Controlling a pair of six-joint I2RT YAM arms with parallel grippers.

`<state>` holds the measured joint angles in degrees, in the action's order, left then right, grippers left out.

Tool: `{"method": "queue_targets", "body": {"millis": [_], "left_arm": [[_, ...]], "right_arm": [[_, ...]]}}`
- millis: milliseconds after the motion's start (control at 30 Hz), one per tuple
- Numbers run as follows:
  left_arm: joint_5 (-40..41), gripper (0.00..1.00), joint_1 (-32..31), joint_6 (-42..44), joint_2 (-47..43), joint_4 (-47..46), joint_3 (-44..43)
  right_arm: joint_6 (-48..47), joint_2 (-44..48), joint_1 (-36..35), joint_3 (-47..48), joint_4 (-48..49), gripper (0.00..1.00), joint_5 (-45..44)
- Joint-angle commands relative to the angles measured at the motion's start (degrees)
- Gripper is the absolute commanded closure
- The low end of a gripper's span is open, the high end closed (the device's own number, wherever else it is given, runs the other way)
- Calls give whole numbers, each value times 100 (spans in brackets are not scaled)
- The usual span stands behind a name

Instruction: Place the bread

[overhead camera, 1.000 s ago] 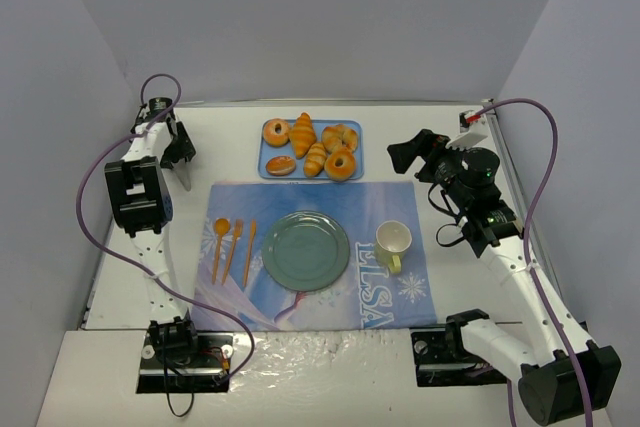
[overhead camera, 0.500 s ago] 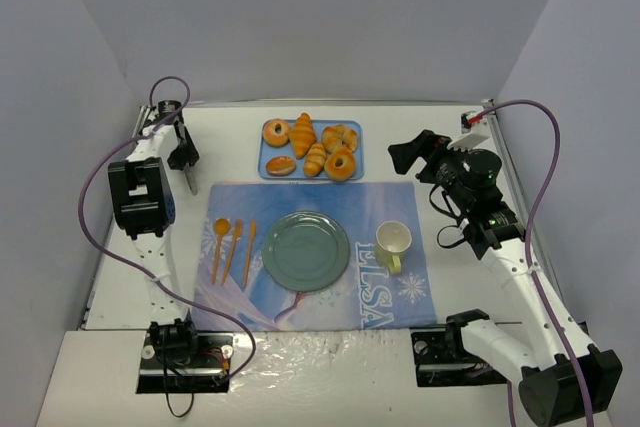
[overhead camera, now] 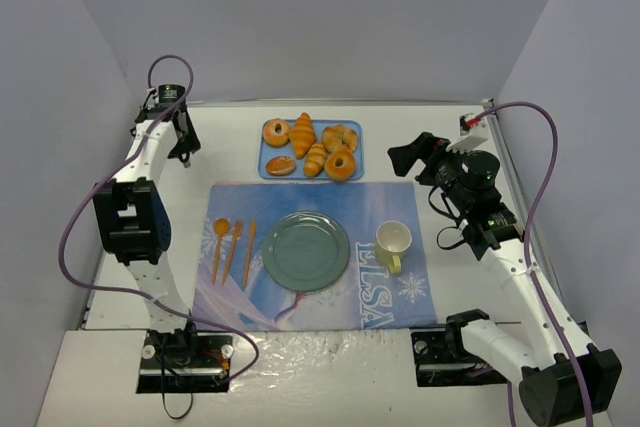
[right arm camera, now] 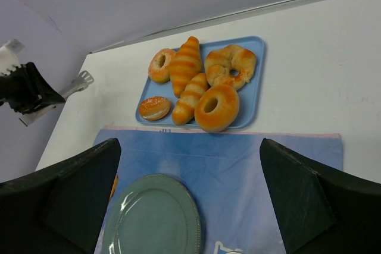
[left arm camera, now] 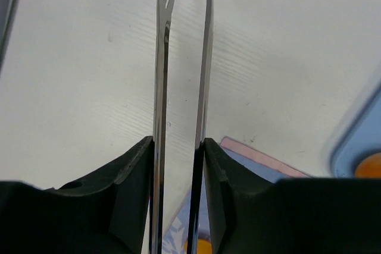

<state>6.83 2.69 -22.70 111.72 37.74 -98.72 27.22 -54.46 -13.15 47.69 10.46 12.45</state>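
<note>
The bread (overhead camera: 281,165) (right arm camera: 154,108) is a small oval bun lying at the near left corner of the blue tray (overhead camera: 358,143) (right arm camera: 255,102), beside doughnuts and croissants. My left gripper (overhead camera: 182,144) (left arm camera: 178,147) is at the far left of the table, left of the tray, shut on metal tongs (left arm camera: 161,57) (right arm camera: 76,86) whose two arms run forward between its jaws. My right gripper (overhead camera: 402,155) (right arm camera: 189,144) hovers open to the right of the tray, nothing between its fingers. The green plate (overhead camera: 305,250) (right arm camera: 156,218) sits bare on the placemat.
A blue placemat (overhead camera: 400,202) holds the plate, a pale yellow mug (overhead camera: 393,240) on its right and orange cutlery (overhead camera: 235,242) on its left. Walls close in the table at the back and on both sides.
The left arm has lifted and moved slightly to the right, and its jaws have closed on the tongs. The right arm has hardly moved.
</note>
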Motion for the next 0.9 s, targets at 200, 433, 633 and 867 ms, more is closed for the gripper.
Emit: {"method": "queue_targets", "body": {"millis": [200,433,633,867], "left_arm": [[250,62,-550,37,-1197,331,4],[-20,58,-881,101,-1767,500,59],[-296,54,-1312,168,-2077,618,165],[-460,49,-1896,142,-2187,514,550]], "right_arm": [[73,9,26,29,546,0,79],[87,-27,28,-5,586,0,88],[82,-56,23,13,589,0,83],[123,-80,23,-14,624,0,109]]}}
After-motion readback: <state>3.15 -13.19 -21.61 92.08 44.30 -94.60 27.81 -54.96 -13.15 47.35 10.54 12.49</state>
